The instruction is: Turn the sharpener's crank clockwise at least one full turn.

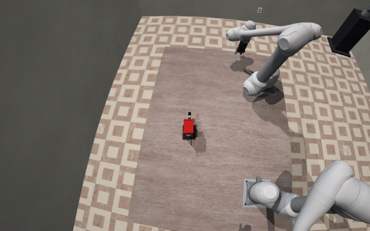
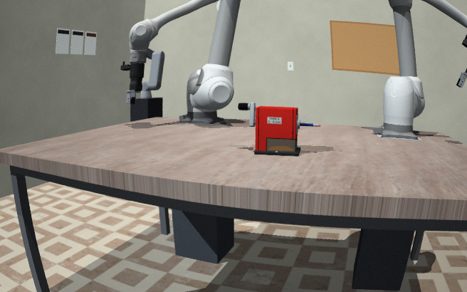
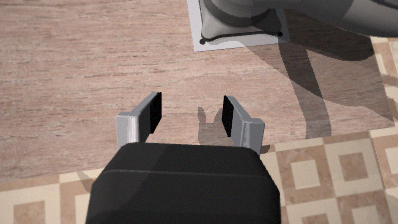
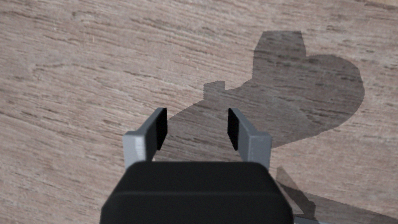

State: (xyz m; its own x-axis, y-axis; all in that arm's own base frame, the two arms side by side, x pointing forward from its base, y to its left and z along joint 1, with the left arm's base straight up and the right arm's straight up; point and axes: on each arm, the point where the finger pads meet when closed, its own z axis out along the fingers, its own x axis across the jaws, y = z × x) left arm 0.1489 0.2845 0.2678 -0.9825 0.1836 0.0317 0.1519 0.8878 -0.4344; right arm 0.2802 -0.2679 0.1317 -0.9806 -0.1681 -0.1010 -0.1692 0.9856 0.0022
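Both my claws are released. My left claw [image 2: 461,80] [image 3: 192,106] has its fingers spread wide, nothing between them and nothing touching them. My right claw [image 1: 238,52] [image 2: 130,97] [image 4: 197,120] is just as wide open, and it too holds and touches nothing.

In the exterior view, I have the left claw raised on the right side, tilted with its fingertips down and to the left. The right claw hangs on the left side, pointing nearly straight down. Both are well apart from the sharpener.

The red sharpener [image 1: 188,126] [image 2: 278,123] stands upright on the wooden table [image 1: 209,71] [image 2: 155,163] [image 3: 60,75] [image 4: 75,75], between my two arms and nearer the exterior view than their bases. Its crank [image 1: 189,116] [image 2: 252,114] is on the left there, with the black knob [image 1: 189,113] [image 2: 243,106] up high. A blue pencil [image 1: 188,139] [image 2: 307,124] sticks out to the right. Low on the sharpener's near face, a see-through bin [image 2: 282,144] shows something brownish-orange inside.
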